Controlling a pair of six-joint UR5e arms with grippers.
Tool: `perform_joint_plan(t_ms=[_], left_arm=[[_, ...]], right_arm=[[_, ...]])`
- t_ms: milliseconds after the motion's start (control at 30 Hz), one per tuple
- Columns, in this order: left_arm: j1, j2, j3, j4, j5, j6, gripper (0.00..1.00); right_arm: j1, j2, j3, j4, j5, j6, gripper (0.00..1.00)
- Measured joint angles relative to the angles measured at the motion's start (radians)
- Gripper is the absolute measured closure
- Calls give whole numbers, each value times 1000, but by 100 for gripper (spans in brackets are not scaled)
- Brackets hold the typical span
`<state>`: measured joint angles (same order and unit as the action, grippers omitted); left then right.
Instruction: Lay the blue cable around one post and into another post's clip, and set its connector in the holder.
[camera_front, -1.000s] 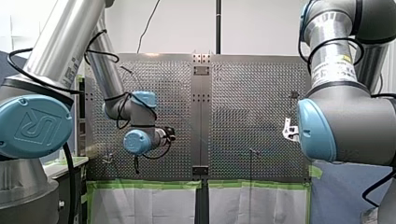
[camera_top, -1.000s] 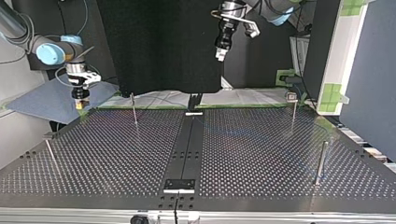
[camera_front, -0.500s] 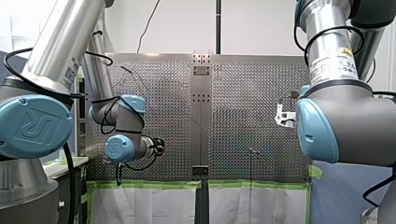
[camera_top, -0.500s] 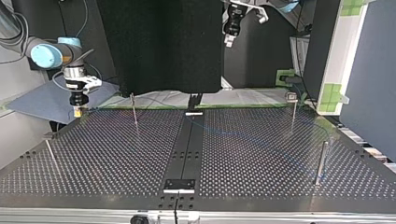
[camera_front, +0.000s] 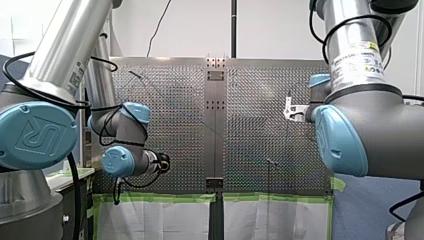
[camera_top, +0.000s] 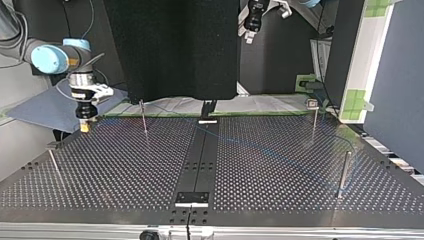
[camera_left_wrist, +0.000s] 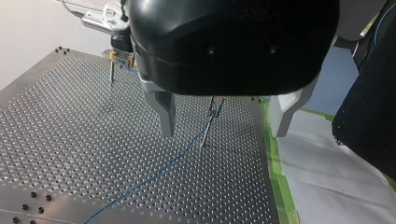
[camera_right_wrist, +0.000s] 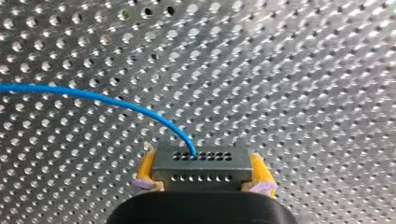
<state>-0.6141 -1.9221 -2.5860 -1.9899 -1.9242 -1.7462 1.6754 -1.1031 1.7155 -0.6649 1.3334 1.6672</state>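
Observation:
In the right wrist view my right gripper (camera_right_wrist: 201, 183) is shut on a dark grey connector (camera_right_wrist: 201, 164), held between its yellow pads (camera_right_wrist: 145, 169) just over the perforated table. The blue cable (camera_right_wrist: 93, 98) leaves the connector's face and curves off to one side. At the top view's left, the same gripper (camera_top: 85, 126) hangs low over the table's far corner. From there the cable (camera_top: 280, 152) runs faintly across the table towards a thick post (camera_top: 343, 172). My left gripper (camera_top: 248, 36) is high above the table, open and empty; its fingers (camera_left_wrist: 164, 112) straddle the cable (camera_left_wrist: 154, 175) far below.
Thin posts stand on the table: one near the far middle (camera_top: 143, 116), one topped with a clip at the far right (camera_top: 314, 119), one leaning at the near left (camera_top: 55, 167). A black centre strip (camera_top: 200, 160) divides the table. Green tape (camera_left_wrist: 275, 158) and white sheet line its edge.
My right gripper has come down towards the table's corner with the connector. My left gripper has risen and drifted to the top view's right, staying open.

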Motion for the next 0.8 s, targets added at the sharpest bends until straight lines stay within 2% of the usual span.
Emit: perform_joint_plan(t_ms=[133,400,667,800], left_arm=[[-1,0,-1,-3,0,0,0],[-2,0,-1,-20,0,6,0],[-2,0,-1,-22,0,7,0],[-1,0,-1,-25,0,10,0]], right_arm=[[-3,-35,17,31,15,1,100],[-29,-106,71,50,21,51,100],[-61,-180,77,40,16,100,100],[-74,-215,73,41,12,113,100]])
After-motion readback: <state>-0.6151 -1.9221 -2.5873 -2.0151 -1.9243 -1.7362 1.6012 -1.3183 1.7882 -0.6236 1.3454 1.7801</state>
